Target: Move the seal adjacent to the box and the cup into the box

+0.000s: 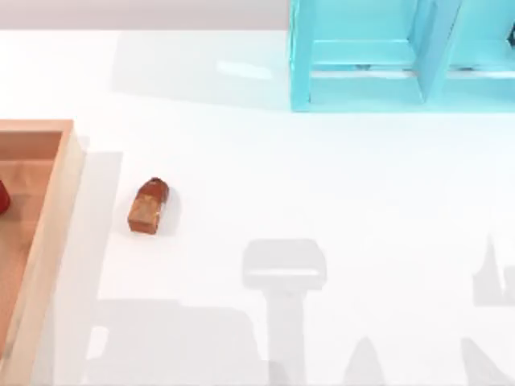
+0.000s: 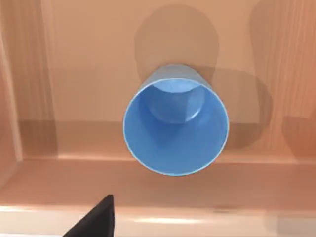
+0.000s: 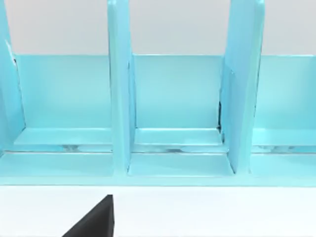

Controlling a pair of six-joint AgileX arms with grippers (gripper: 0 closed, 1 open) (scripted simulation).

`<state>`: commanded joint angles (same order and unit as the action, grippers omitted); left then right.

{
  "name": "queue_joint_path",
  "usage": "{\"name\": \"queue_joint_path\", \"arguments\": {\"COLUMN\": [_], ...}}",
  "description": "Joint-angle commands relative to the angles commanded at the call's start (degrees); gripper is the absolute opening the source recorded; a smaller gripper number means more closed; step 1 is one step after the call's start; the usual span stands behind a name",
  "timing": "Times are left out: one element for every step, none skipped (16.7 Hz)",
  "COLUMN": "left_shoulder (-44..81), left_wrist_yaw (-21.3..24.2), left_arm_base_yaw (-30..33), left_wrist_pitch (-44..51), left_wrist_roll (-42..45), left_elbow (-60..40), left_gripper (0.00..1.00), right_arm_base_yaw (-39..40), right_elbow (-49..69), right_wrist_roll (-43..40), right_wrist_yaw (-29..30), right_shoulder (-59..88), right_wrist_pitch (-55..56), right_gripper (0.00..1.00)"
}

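Observation:
The box (image 1: 63, 193) of light tan wood stands at the table's left edge. The seal (image 1: 149, 206), a small reddish-brown block with a darker rounded end, lies on the white table a short way right of the box's right wall, not touching it. In the left wrist view the blue cup (image 2: 175, 121) stands upright on the box floor (image 2: 84, 54) near a wall, seen from above, with nothing gripping it. A dark part of my left gripper (image 2: 96, 219) shows above the box rim. A dark part of my right gripper (image 3: 96, 219) faces the cyan shelf.
A cyan-blue shelf cabinet (image 1: 386, 56) with upright dividers (image 3: 120, 89) stands at the back right. A small red thing (image 1: 2, 197) shows inside the box at the picture's left edge. Arm shadows fall across the front of the white table (image 1: 322, 177).

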<state>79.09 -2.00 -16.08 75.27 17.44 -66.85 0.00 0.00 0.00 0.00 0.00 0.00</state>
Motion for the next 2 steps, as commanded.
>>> {"name": "queue_joint_path", "arguments": {"left_shoulder": [-0.15,-0.17], "left_wrist_yaw": [0.33,0.39], "left_arm_base_yaw": [-0.24,-0.29], "left_wrist_pitch": [0.61,0.71], "left_wrist_roll": [0.21,0.25], "left_elbow": [0.50,0.58], "left_gripper": [1.00,1.00], "right_arm_base_yaw": [0.00,0.00], "right_elbow": [0.00,0.00], "right_wrist_roll": [0.00,0.00], "right_wrist_yaw": [0.00,0.00], "right_shoulder": [0.00,0.00], "right_wrist_pitch": [0.00,0.00], "right_gripper": [1.00,1.00]}}
